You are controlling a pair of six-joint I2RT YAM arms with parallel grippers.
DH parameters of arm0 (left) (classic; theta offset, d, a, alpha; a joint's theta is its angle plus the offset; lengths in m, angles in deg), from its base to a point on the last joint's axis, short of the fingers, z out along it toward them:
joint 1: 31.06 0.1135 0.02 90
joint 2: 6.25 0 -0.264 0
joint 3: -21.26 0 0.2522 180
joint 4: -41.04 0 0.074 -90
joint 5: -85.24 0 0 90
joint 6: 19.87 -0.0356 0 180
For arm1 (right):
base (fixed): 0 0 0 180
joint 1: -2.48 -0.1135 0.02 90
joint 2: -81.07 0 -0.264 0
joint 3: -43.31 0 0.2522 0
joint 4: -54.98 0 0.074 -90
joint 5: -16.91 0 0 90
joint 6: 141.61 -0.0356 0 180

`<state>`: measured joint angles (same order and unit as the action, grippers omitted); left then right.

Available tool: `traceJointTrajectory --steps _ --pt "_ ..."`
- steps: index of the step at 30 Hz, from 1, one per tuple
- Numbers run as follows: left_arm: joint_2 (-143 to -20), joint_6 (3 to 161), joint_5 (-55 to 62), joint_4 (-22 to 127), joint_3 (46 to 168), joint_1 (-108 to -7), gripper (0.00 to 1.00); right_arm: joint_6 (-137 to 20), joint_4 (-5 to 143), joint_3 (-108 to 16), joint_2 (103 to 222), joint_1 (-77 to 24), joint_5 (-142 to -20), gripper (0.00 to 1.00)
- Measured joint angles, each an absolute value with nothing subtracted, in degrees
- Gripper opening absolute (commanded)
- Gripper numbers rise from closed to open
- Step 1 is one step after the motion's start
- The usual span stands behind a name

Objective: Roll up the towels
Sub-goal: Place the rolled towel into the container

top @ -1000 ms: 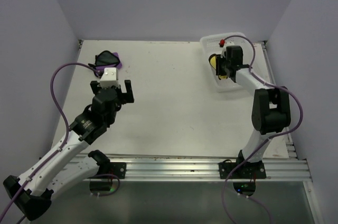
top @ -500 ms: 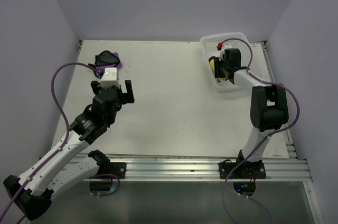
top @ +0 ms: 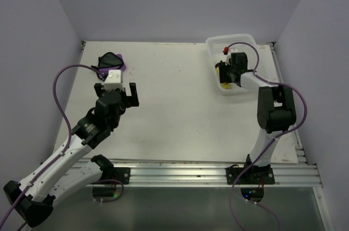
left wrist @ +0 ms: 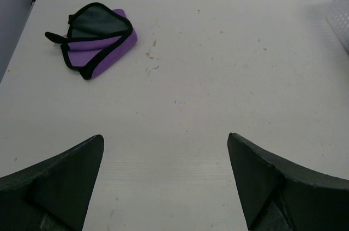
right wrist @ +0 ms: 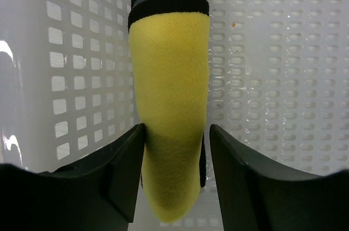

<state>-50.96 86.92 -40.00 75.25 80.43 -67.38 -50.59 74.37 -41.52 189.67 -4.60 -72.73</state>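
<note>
Right arm: right gripper (right wrist: 176, 133) is down inside the white basket (right wrist: 272, 78), which sits at the table's (top: 180, 95) far right corner. The yellow towel (right wrist: 170, 105) lies as a tight roll between its fingers, black edging at the top end. The left finger touches the roll and a thin gap shows at the right finger. We cannot tell whether the claw pinches the roll or only flanks it.

Left arm: left gripper (left wrist: 166, 154) hovers over the table's left half, jaws wide apart and nothing between them. The purple towel (left wrist: 98, 37) lies toward the far left corner, loosely folded rather than rolled, well apart from the claw.

Our reading: the yellow towel is rolled and is being stowed; the purple one is not yet started. The next move calls for a clean let-go, then a straight lift clear of the basket walls so the roll does not drag open.

Not resolved:
- The roll's lower end shows just inside the wrist picture's edge, but contact with the basket floor is unknown.
- From above, the wrist covers most of the yellow towel.
- The purple towel's loop is hard to pick out.
</note>
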Motion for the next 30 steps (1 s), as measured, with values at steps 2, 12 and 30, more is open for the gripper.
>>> traceJointTrajectory --steps 2,12,30 --pt "-50.96 86.92 -39.89 75.25 80.43 -67.38 1.0 -50.59 74.44 -41.52 189.67 -4.6 -72.73 0.56" --pt "-50.96 86.92 -39.65 75.25 80.43 -67.38 0.99 -50.74 76.32 -41.71 189.65 -4.6 -72.78 0.65" --pt "-51.5 86.92 -39.83 75.23 80.43 -67.31 0.99 -52.32 84.3 -47.02 181.32 -4.6 -74.07 0.68"
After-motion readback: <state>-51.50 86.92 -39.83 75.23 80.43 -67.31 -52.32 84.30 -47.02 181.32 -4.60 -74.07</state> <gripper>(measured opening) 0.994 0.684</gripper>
